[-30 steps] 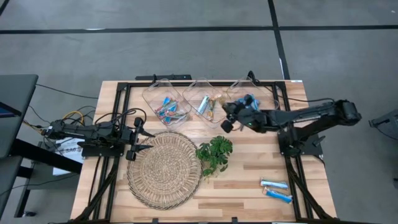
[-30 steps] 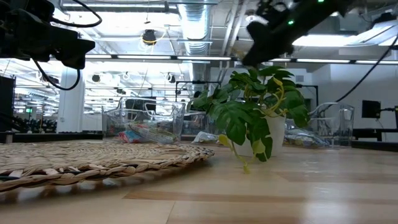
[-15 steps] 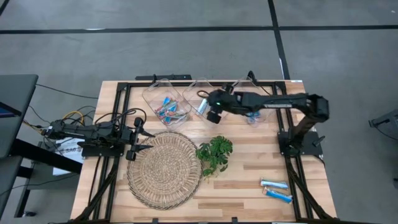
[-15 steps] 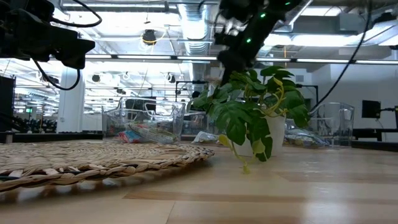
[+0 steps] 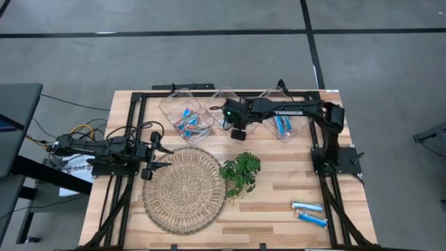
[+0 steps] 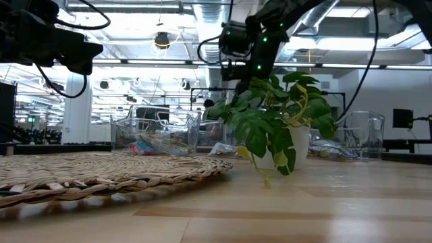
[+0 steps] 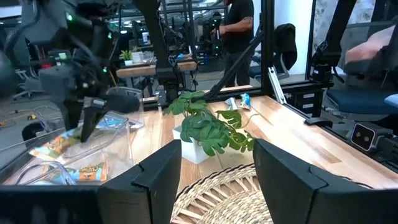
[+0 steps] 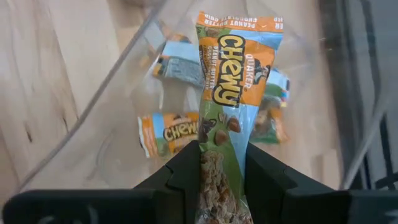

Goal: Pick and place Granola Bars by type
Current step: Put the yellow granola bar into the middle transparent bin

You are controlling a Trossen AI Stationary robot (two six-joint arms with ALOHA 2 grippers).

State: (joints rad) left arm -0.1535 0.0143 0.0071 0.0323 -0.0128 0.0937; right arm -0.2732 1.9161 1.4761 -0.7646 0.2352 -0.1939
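My right gripper [image 5: 237,131] [image 8: 221,152] hangs over the middle clear bin [image 5: 224,104] at the table's far side, shut on an orange, green and blue granola bar [image 8: 231,74]. That bin holds more multicoloured bars [image 8: 168,132]. The left bin [image 5: 167,111] holds blue and reddish bars [image 5: 188,123], and the right bin [image 5: 301,117] holds blue bars [image 5: 282,125]. Two blue bars [image 5: 309,213] lie flat on the table's near right. My left gripper [image 5: 157,157] [image 7: 217,168] waits open at the table's left, beside the woven mat. My right gripper pinches the granola bar's one end [image 8: 217,171] between its two fingers [image 8: 186,168]. The fingers come from above, pointing down, and lie along the bar. The bar is lifted clear; its free end [image 8: 239,25] reaches out past the fingertips over the middle bin.
A round woven mat [image 5: 182,188] lies on the near left of the table. A small potted leafy plant [image 5: 240,173] stands next to it, just near of the bins. Black frame rails [image 5: 327,199] run along the table's sides. A person stands in the room beyond.
My right gripper has carried the granola bar toward the table's left, from beside the right bin to over the middle bin, sinking well down, while its arm swung round toward the far edge. It has stayed shut on the bar.
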